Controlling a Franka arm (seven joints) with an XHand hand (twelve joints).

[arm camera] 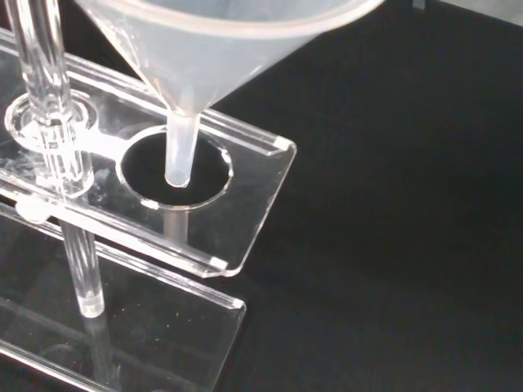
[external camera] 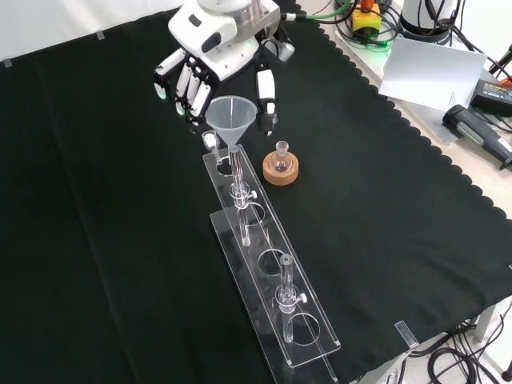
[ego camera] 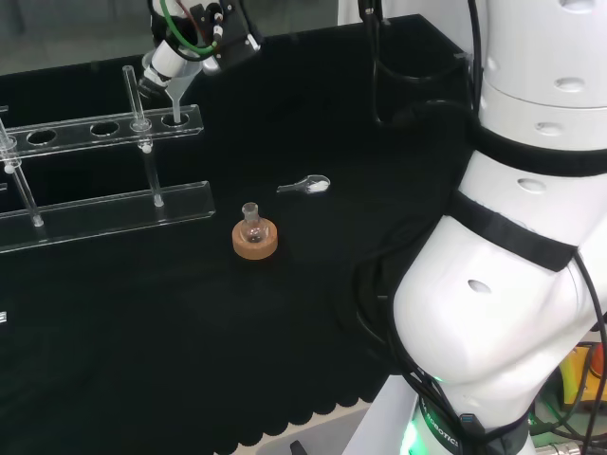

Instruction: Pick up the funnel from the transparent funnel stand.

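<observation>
Black-and-white hand [external camera: 210,74] at the front view's top pinches the clear plastic cone funnel [external camera: 232,118]; its stem hangs just over the clear acrylic stand's [external camera: 308,340] end hole, so looks basically lifted out.

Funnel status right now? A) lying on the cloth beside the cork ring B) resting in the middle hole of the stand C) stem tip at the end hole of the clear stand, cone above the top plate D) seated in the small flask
C: the wrist view shows the funnel with its stem tip at the end hole of the funnel stand, and the front view shows the hand right behind its cone.
</observation>
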